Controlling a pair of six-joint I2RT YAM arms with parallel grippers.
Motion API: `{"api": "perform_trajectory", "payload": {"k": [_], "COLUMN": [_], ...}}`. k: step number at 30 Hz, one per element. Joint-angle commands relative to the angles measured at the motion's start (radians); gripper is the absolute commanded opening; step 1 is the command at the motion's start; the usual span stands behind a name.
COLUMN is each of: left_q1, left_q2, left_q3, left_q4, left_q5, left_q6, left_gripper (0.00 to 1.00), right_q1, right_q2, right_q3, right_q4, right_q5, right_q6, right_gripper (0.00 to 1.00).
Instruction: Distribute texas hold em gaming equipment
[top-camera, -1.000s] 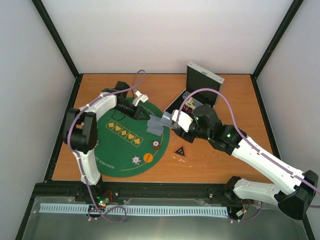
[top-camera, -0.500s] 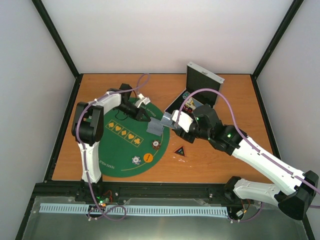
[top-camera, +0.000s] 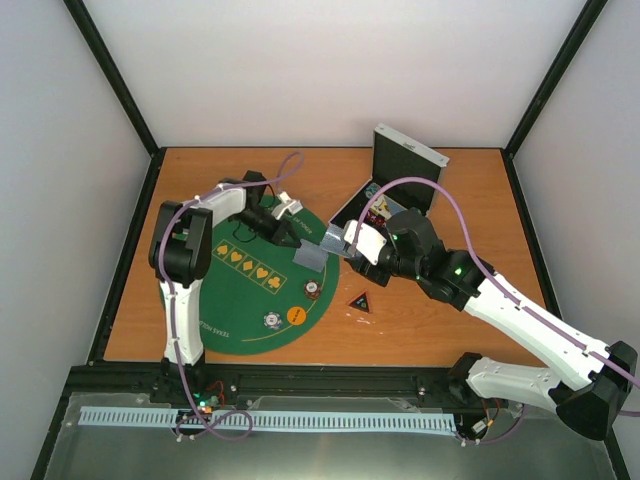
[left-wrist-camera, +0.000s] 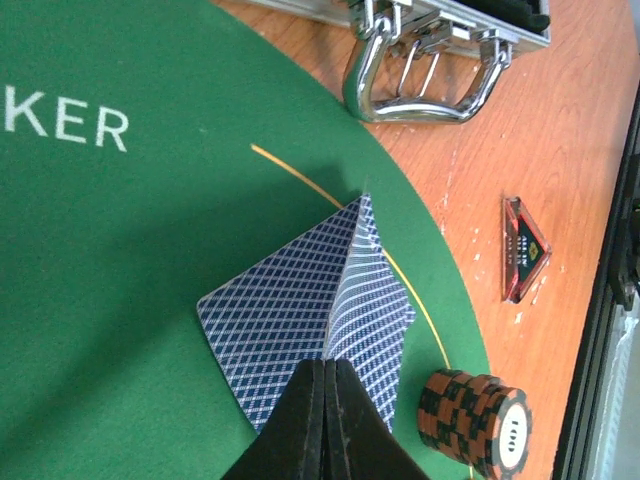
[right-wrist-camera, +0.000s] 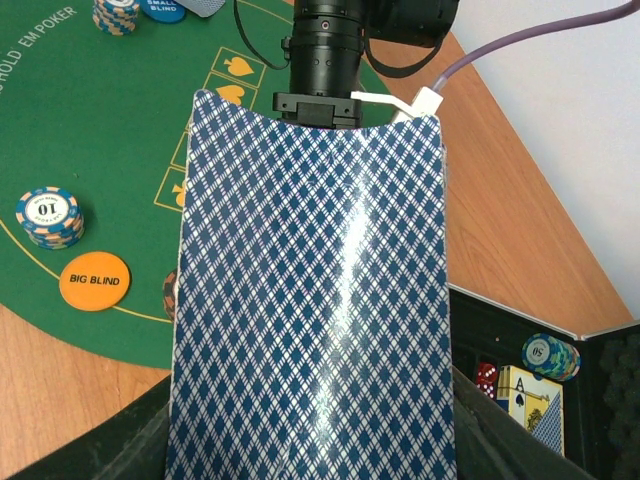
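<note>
Some playing cards (right-wrist-camera: 310, 280) are up off the felt, a blue-lattice-backed stack filling the right wrist view. The right gripper (top-camera: 340, 242) has them clamped, its dark fingers showing on either side of the stack's near end. From above, the stack hangs over the green felt mat (top-camera: 235, 300) at the mat's two o'clock rim.

In from nine o'clock of the cards reaches the left gripper (left-wrist-camera: 325, 372), fingers pressed tight together, tips right at the near edge of other cards on the felt. Two backs flare apart either side of that seam, but whether a card is nipped between the tips cannot be told.

Down the mat now: the red chip stack (top-camera: 313, 289) sits near the rim at four o'clock. The orange disc (top-camera: 296, 315), reading BIG BLIND, is at five, with a white chip (top-camera: 270, 320) just beside it toward six. Off the felt, on bare wood at four o'clock, lies the black triangular marker (top-camera: 360, 300). Beyond the cards at one o'clock stands the silver case (top-camera: 405, 160), lid raised.
</note>
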Motion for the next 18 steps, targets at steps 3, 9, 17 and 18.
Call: {"api": "perform_trajectory", "payload": {"k": [3,9,17,18], "left_q1": [0.002,0.002,0.002,0.002], "left_q2": [0.033,0.044,0.052,0.053], "left_q3": [0.040,0.049,0.065,0.071], "left_q4": [-0.017,-0.011,-0.005,-0.005], "left_q5": [-0.025,-0.045,-0.060,-0.058], "left_q6": [0.049,0.052,0.042,0.040], "left_gripper": [0.01,0.01,0.21,0.24], "right_q1": [-0.008,-0.008,-0.008,-0.009], "right_q2": [-0.007,-0.003,-0.002,-0.002], "right_q3": [0.004,0.004,0.004,0.004], "right_q4": [0.010,0.014,0.013,0.013], "right_q5": [0.002,0.000,-0.004,-0.004], "right_q6": [-0.006,-0.006,-0.006,-0.006], "right_gripper": [0.52,0.52,0.52,0.52]}}
